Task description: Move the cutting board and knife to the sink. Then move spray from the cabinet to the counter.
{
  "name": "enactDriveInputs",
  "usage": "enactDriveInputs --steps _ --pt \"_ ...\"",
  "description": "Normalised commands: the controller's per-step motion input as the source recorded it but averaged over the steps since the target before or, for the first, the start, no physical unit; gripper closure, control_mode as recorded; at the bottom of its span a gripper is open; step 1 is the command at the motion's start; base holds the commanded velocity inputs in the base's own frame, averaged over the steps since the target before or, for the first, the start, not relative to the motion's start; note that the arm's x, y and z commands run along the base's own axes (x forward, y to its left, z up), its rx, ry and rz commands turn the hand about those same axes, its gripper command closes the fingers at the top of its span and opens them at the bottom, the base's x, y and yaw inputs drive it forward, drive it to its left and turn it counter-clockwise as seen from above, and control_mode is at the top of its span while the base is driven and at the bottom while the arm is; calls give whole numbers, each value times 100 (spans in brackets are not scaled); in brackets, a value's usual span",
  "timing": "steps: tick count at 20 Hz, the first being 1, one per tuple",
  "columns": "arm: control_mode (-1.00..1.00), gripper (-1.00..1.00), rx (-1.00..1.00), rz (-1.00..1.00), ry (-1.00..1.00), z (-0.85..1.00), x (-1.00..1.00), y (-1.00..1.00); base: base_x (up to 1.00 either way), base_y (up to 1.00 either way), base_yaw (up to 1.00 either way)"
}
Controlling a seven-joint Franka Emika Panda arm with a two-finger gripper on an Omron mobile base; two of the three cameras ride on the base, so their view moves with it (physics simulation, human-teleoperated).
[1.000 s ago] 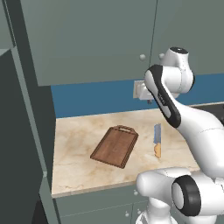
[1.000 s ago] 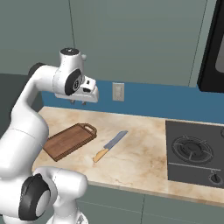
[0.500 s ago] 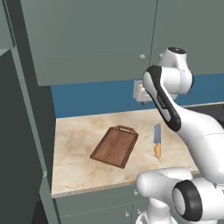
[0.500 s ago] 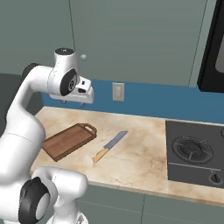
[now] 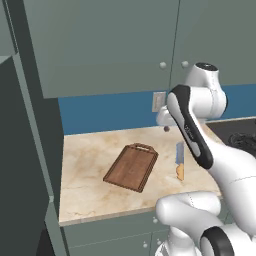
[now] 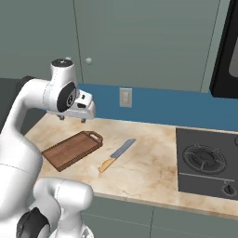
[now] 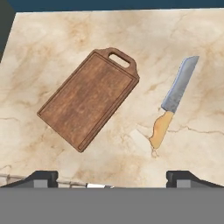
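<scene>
The dark brown rectangular wooden cutting board (image 7: 89,98), with its raised rim and loop handle at one short end, is lying flat on the beige-tan veined marble counter (image 5: 90,165), angled so the handle is pointing toward the blue back wall (image 6: 153,104). It is looking stiff and fairly heavy for its size, and lying flush it is offering little to pinch from above; the loop handle or a long edge at the rim is probably giving the surest hold, with a slide to the counter's edge as a fallback. Just beside it, apart from it, the short knife (image 7: 174,100) with the blue-grey blade and orange-tan wooden handle is resting flat, its handle toward the front edge. It is likely light and rigid but thin and slippery on marble, so gripping across the thicker handle seems wiser than the blade. The white arm's two-finger gripper (image 6: 71,119) is hovering above the counter near the board's handle end, its jaws standing wide apart and holding nothing. Farther right, a black stovetop (image 6: 209,162) is sitting in the counter, and grey-green wall cabinets with round knobs (image 5: 162,65) are hanging overhead.
</scene>
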Motion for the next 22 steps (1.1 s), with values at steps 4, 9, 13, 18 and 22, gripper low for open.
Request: enactDriveInputs --steps 4,9,13,18,22 --pt "-100 -100 0 0 0 -31 -17 0 0 0 0" --pt "-100 -100 0 0 0 -25 -2 0 0 0 0" --pt "-100 -100 0 0 0 -14 0 0 0 0 0" --pt "100 -100 0 0 0 -4 0 1 0 2 0" --pt "100 -100 0 0 0 0 0 0 0 11 0"
